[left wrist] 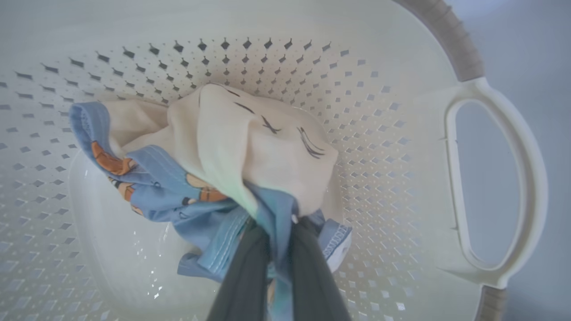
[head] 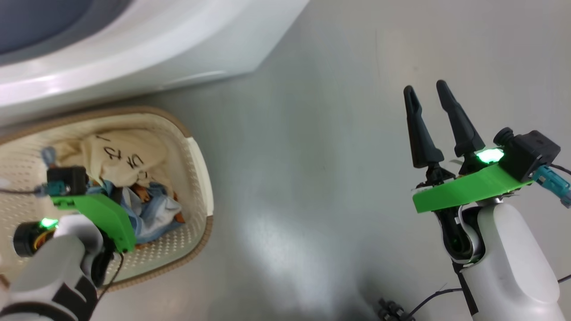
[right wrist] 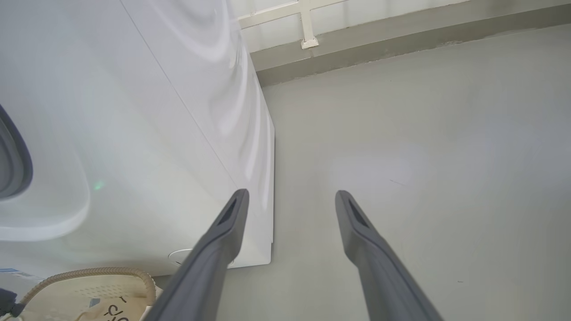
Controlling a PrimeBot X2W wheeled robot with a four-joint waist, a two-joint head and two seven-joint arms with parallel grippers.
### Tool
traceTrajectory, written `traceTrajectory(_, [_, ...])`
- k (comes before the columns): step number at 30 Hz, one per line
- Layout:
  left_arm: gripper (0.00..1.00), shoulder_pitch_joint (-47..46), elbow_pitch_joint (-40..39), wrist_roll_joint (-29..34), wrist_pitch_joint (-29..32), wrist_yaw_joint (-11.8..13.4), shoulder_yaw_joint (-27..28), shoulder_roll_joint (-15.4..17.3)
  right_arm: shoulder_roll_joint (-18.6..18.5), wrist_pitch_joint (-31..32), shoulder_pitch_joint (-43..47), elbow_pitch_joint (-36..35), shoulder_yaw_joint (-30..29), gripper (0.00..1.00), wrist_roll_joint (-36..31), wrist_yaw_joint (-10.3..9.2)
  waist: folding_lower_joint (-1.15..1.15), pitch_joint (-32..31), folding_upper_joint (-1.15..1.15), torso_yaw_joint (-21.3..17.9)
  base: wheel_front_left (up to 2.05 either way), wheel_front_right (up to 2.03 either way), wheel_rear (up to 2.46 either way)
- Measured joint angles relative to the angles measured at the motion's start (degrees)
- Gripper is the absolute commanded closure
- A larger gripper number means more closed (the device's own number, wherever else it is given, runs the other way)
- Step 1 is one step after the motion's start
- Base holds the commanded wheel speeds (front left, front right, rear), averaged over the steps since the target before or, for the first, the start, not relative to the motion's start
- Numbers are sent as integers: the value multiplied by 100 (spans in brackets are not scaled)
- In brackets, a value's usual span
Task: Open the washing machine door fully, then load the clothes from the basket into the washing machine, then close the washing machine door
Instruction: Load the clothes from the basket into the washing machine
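The cream basket (head: 198, 178) with a brown rim stands on the floor in front of the white washing machine (head: 134, 49). In it lie the clothes (head: 134, 178): a cream cloth with dark writing (left wrist: 250, 142) over light blue printed fabric (left wrist: 169, 187). My left gripper (left wrist: 277, 225) reaches down into the basket and is shut on the blue fabric at the bundle's near edge. My right gripper (head: 428, 93) hangs open over bare floor to the right, with nothing between its fingers. The washing machine door is out of view.
The basket's side handle (left wrist: 490, 178) is to the right in the left wrist view. The machine's white side panel (right wrist: 178, 111) and grey seal (right wrist: 13, 156) lie left of my right gripper (right wrist: 291, 196). Grey floor (head: 312, 156) spreads between the two arms.
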Motion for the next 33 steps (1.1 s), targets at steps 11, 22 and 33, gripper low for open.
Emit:
traceTrajectory(11, [100, 632, -606, -349, -677, 0, -188, 65, -198, 0, 403, 234, 79, 0, 1, 0, 0, -954, 0, 318, 0, 0, 0])
traceTrajectory(22, [100, 1479, -2257, 443, -682, 9, 1373, -34, -337, 0, 799, 345, 10, 0, 33, 0, 0, -1787, 0, 726, 0, 0, 0])
traceTrajectory(33, [100, 2129, -4217, 1391, -700, 114, 2558, -255, -448, 0, 1078, 452, 78, 0, 94, 0, 0, -2416, 0, 1063, 0, 0, 0])
